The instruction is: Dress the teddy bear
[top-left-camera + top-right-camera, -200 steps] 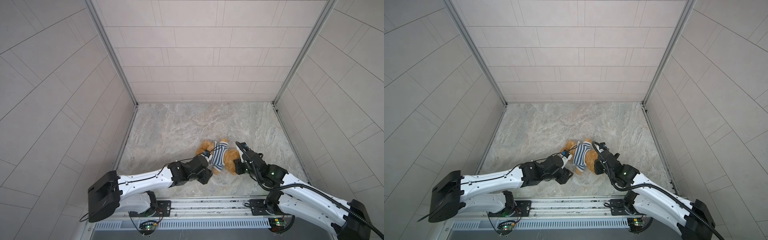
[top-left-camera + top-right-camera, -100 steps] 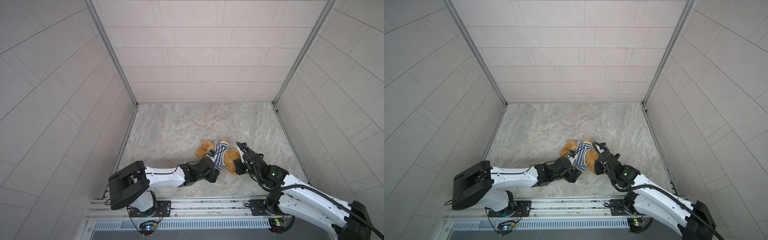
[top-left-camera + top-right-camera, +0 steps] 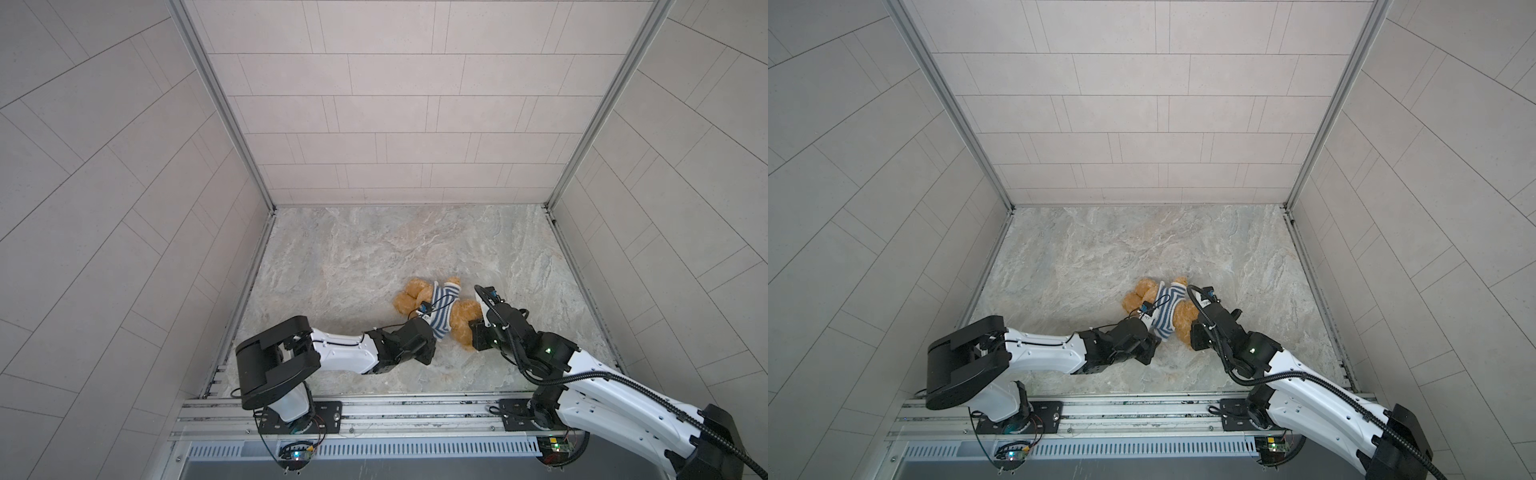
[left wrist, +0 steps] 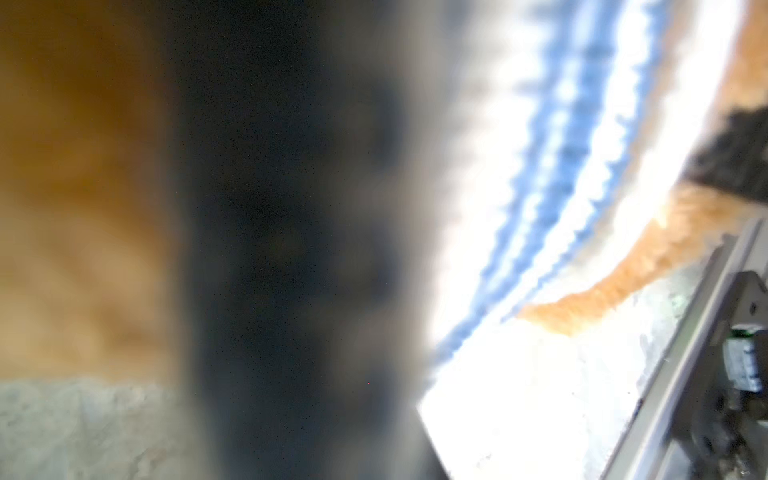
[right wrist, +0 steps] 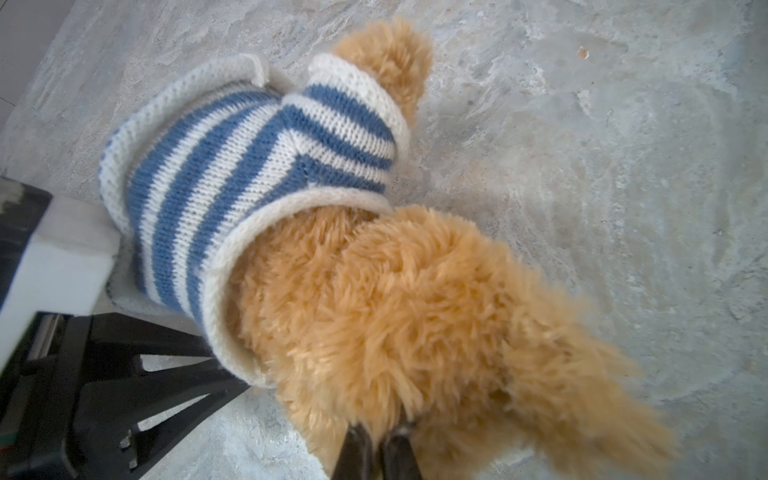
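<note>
The teddy bear (image 3: 410, 292) (image 3: 1141, 291) lies on the marble floor with a blue-and-white striped shirt (image 3: 443, 308) (image 3: 1168, 309) round its body. One arm pokes out of a sleeve (image 5: 390, 54). Its legs (image 5: 415, 299) point toward my right gripper (image 5: 376, 436), which is shut on the fur of a leg. My left gripper (image 3: 430, 327) (image 3: 1152, 328) presses against the near side of the shirt. In the left wrist view a blurred dark finger (image 4: 291, 249) stands between brown fur (image 4: 62, 166) and the stripes (image 4: 582, 145); how its jaws stand does not show.
Tiled walls close the floor on three sides. A metal rail (image 3: 374, 411) carrying both arm bases runs along the front edge. Bare marble floor (image 3: 395, 241) stretches behind the bear and to both sides.
My left arm has moved its elbow inward, keeping its gripper by the shirt. The bear and the right arm have stayed where they were.
</note>
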Controlling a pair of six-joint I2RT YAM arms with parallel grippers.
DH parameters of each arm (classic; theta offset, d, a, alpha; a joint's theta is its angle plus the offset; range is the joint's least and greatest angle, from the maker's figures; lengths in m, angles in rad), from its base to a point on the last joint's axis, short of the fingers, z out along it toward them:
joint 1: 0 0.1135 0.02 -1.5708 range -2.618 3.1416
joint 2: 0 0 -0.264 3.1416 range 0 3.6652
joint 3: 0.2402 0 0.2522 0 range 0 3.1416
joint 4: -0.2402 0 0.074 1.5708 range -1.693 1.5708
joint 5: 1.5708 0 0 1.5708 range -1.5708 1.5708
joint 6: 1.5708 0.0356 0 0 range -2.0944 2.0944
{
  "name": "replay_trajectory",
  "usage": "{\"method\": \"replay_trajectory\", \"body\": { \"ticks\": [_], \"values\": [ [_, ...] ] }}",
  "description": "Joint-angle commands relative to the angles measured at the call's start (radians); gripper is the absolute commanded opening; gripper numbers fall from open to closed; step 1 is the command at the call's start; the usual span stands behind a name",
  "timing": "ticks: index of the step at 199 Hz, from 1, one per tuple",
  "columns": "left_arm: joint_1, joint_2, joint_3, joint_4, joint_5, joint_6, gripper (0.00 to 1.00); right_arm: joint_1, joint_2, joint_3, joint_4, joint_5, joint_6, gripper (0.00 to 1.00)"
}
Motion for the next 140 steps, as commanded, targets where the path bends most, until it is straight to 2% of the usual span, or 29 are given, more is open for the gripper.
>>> {"method": "replay_trajectory", "body": {
  "ticks": [1, 36, 126, 140],
  "values": [
    [-0.003, -0.053, -0.033, 0.000, -0.017, -0.004, 0.14, 0.002, -0.017, -0.009, 0.016, 0.023, 0.016, 0.00],
    [-0.003, -0.128, -0.061, -0.023, -0.014, 0.002, 0.00, 0.003, -0.020, -0.012, 0.018, 0.021, 0.016, 0.00],
    [-0.003, -0.317, -0.055, -0.152, -0.001, 0.057, 0.00, 0.001, -0.056, -0.008, -0.006, 0.033, 0.021, 0.00],
    [-0.003, -0.341, -0.045, -0.182, 0.010, 0.069, 0.00, -0.001, -0.056, -0.003, -0.006, 0.033, 0.022, 0.07]
  ]
}}
